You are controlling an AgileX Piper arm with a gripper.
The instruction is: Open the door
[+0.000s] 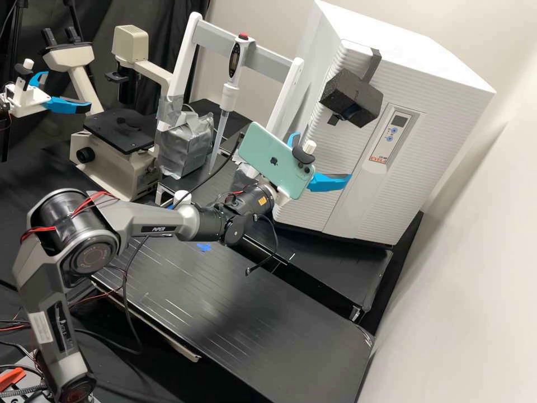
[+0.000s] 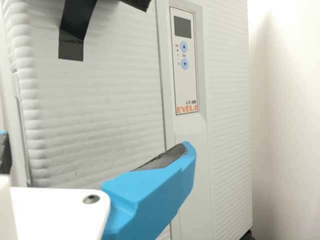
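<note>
In the high view my gripper (image 1: 322, 157) is in front of the lower part of the white cabinet's door (image 1: 309, 212), below the black block (image 1: 351, 99) fixed to the door. Its blue fingers are spread wide with nothing held between them. The wrist view has the gripper (image 2: 95, 145) spread before the ribbed door (image 2: 105, 100), one fingertip by the seam beside the control panel. The door looks shut, its seam narrow. Black tape (image 2: 71, 46) and a corner of the block (image 2: 139, 4) are higher on the door. Whether a finger touches the door, I cannot tell.
A pale green phone (image 1: 274, 162) is mounted on the arm's wrist. Left of the cabinet stand a pipette (image 1: 228, 95) in a white frame, a taped grey box (image 1: 187, 145) and a microscope (image 1: 114, 162). The wall (image 1: 475, 280) rises to the cabinet's right.
</note>
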